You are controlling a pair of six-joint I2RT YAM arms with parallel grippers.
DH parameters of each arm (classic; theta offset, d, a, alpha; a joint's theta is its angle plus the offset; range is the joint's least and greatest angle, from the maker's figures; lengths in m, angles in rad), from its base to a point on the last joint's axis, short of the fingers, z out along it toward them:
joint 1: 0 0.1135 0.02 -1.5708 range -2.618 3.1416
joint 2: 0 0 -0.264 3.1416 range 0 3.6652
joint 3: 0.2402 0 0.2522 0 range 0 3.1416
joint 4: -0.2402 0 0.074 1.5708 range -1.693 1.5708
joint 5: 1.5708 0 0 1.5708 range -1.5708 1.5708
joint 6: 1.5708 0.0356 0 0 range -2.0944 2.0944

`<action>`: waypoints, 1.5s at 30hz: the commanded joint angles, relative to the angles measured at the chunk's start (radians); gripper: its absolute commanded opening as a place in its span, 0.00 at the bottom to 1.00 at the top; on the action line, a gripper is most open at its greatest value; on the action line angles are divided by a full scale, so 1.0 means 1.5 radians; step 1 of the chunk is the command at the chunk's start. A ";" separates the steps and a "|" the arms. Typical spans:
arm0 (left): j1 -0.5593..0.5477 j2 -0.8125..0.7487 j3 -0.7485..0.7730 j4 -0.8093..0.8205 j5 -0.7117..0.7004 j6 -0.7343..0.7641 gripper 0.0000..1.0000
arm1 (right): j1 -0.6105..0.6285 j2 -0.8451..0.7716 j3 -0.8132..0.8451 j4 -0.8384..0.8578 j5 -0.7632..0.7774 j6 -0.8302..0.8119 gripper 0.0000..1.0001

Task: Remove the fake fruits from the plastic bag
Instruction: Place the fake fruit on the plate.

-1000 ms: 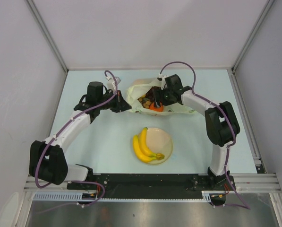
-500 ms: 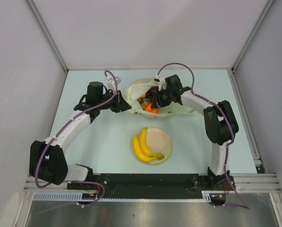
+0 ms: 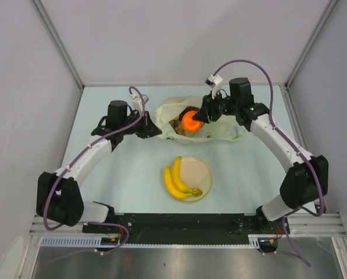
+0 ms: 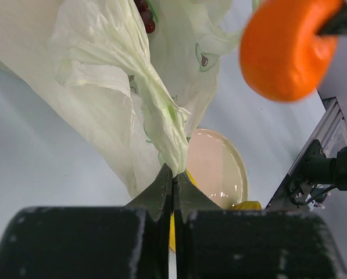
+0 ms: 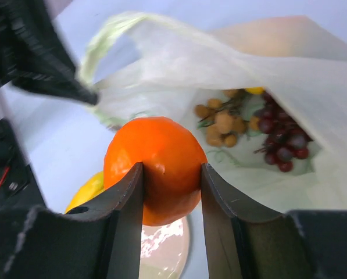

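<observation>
The pale yellow-green plastic bag point(image 3: 217, 131) lies open at the back middle of the table. My right gripper point(image 3: 197, 118) is shut on the orange point(image 3: 190, 121) and holds it above the bag's mouth; the orange also shows in the right wrist view point(image 5: 154, 168) and the left wrist view point(image 4: 286, 49). Dark purple grapes point(image 5: 282, 145) and brown stemmed bits point(image 5: 222, 122) lie inside the bag point(image 5: 231, 70). My left gripper point(image 3: 152, 129) is shut on a gathered fold of the bag point(image 4: 161, 125) at its left edge. Yellow bananas point(image 3: 176, 179) lie on the cream plate point(image 3: 201, 173).
The cream plate stands on the table's near middle, below the bag. Grey walls and a metal frame point(image 3: 57, 43) enclose the table on three sides. The black base rail point(image 3: 179, 224) runs along the near edge.
My right gripper has lifted the orange up out of the bag and the right arm has swung back and to the right. The left gripper has held still on the bag.
</observation>
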 commanded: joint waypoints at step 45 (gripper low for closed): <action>-0.014 -0.048 -0.010 0.000 -0.007 0.039 0.04 | 0.100 0.125 -0.255 0.161 -0.024 0.138 0.35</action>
